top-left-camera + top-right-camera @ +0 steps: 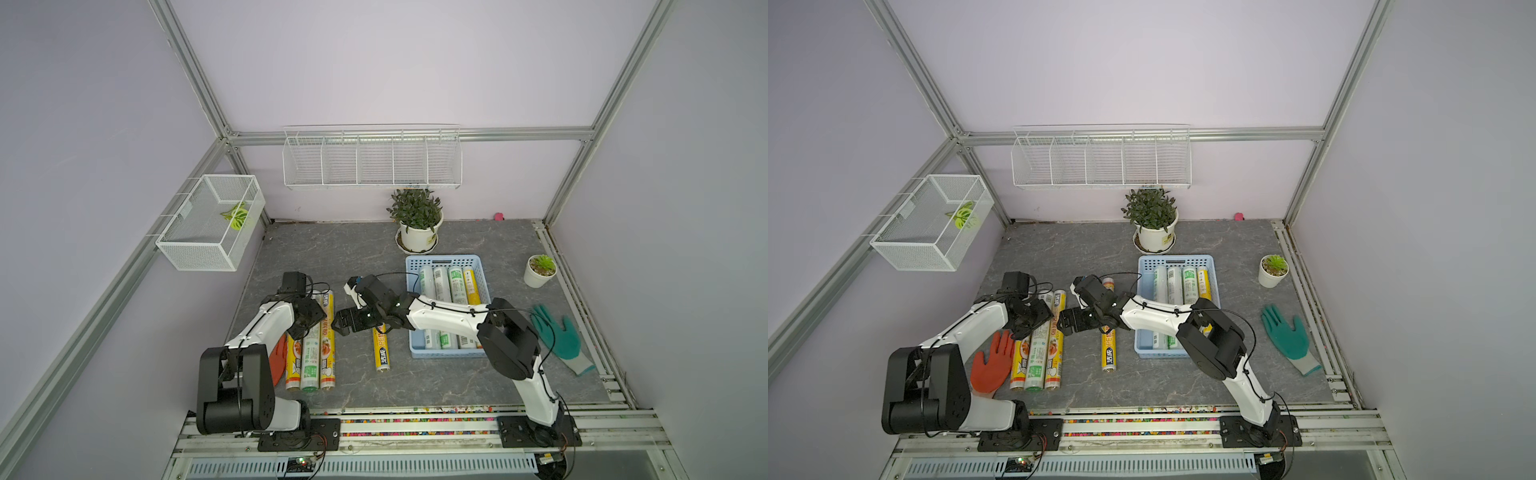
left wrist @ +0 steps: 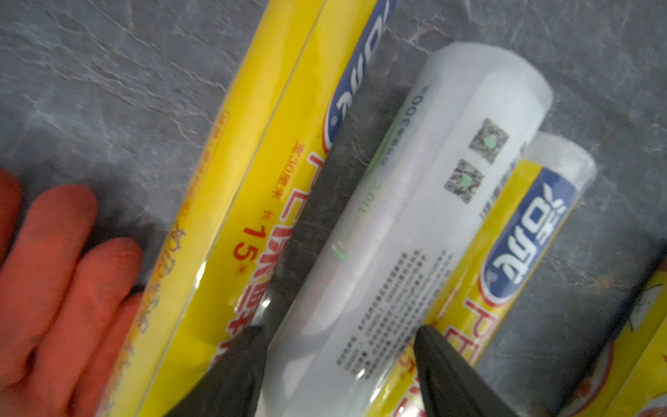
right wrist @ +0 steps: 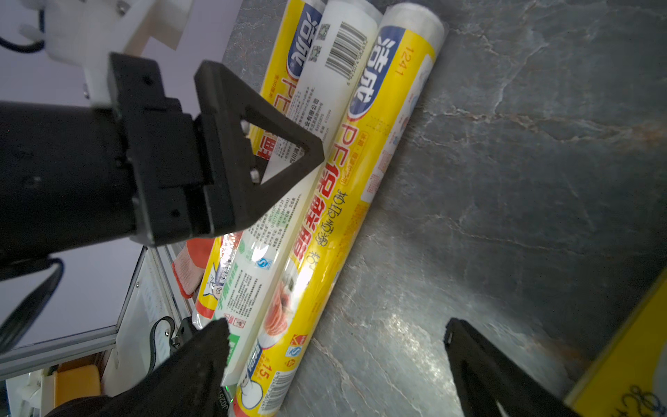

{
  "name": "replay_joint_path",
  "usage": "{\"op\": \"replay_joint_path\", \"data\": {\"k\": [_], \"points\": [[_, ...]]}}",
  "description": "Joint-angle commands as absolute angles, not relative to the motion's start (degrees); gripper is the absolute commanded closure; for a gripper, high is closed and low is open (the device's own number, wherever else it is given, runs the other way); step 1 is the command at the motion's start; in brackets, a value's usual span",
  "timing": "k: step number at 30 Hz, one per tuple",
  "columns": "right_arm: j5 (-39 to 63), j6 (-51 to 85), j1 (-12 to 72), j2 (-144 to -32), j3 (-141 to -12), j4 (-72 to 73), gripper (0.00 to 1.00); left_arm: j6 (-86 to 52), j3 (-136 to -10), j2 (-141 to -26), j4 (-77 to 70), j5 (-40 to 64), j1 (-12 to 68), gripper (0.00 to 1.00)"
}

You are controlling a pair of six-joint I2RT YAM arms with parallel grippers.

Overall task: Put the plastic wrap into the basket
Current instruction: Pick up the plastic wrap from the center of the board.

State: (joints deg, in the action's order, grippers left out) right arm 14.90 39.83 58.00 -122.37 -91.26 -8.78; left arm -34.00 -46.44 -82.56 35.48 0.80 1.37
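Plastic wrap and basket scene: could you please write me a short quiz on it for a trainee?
1. True or false: the right gripper is holding a roll.
2. How many rolls show in the basket? A) two B) four C) seven
3. Which roll lies between the fingers of the left gripper?
Key: 1. False: its jaws stand open and empty. 2. B. 3. The white roll, the middle one of three lying side by side.
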Motion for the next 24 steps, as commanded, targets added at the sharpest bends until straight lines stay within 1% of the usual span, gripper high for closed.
{"op": "replay_joint_path", "data": {"k": [1, 4, 13, 24], "points": [[14.8, 40.2, 57.8, -122.0, -92.0, -9.3, 0.01, -34.5, -49.7, -84.5, 40.5, -0.1, 3.2, 0.29], [13.8, 40.2, 57.4, -120.5, -90.2, -8.6, 0.01, -34.5, -49.5, -84.0, 41.2, -3.5, 4.9, 0.27], [13.4, 40.8, 55.2, -115.9, -83.6, -5.5, 0.01, -33.7, -48.9, -88.7, 39.4, -2.1, 6.9, 0.26], [13.6, 41.2, 55.0, -114.6, -81.6, -5.5, 0.01, -32.3, -48.9, -91.8, 38.6, -1.9, 8.3, 0.27]]}}
